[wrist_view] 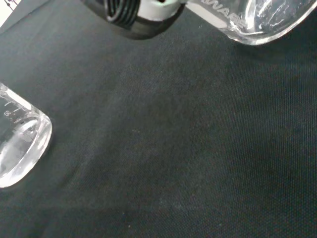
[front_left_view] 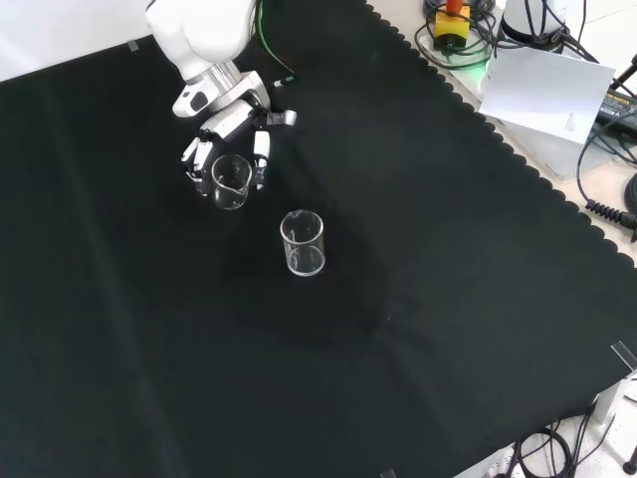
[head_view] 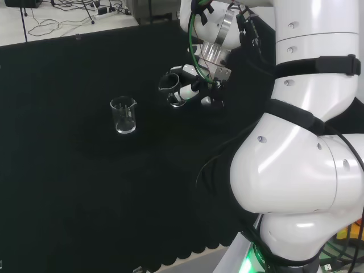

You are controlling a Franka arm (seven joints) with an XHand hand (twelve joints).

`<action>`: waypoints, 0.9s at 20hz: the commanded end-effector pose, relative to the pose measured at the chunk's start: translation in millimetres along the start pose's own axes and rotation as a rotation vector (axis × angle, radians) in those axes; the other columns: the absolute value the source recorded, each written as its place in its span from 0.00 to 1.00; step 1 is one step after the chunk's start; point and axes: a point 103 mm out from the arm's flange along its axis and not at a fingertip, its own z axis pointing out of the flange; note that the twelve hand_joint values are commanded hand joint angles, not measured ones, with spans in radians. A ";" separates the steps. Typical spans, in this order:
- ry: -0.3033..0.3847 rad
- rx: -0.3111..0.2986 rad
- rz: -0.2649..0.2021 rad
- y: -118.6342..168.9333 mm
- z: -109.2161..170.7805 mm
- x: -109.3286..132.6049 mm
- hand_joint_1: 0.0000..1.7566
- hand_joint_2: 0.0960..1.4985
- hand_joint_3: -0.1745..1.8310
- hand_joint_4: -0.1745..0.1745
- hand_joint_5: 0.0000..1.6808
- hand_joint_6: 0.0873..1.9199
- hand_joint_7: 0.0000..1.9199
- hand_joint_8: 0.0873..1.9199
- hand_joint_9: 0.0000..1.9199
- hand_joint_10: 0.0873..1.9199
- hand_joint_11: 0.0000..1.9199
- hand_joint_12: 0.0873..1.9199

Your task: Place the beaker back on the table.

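The hand hangs at the end of the white arm, which comes in from the top of the front view and bends down toward the black cloth covering the desk. The fingers point downward and are curled round a clear beaker — black-and-white fingers show on either side of its glass wall, with the spout at the rim turned toward the camera. In the head view the same held beaker appears tilted, its mouth facing left toward the open cloth, with the fingers wrapped just beside it under the wrist. Whether its base touches the cloth I cannot tell; in the wrist view its rounded glass bottom sits close above the weave, next to a dark ribbed part of the hand.

A second beaker stands upright on the cloth — in the front view it is near the held beaker, lower and to its right, apart from it. In the head view this second beaker stands to the left of the held one.
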 end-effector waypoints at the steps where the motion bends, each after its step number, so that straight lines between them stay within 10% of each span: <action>1: 0.021 0.002 0.008 -3.4 -4.8 -8.1 0.56 0.60 0.00 0.32 0.22 0.21 0.23 0.34 0.29 0.29 0.08 0.71; 18: 0.033 -0.008 0.073 -3.1 -8.0 -13.9 0.50 0.58 0.00 0.27 0.14 0.00 0.01 0.34 0.10 0.36 0.00 0.70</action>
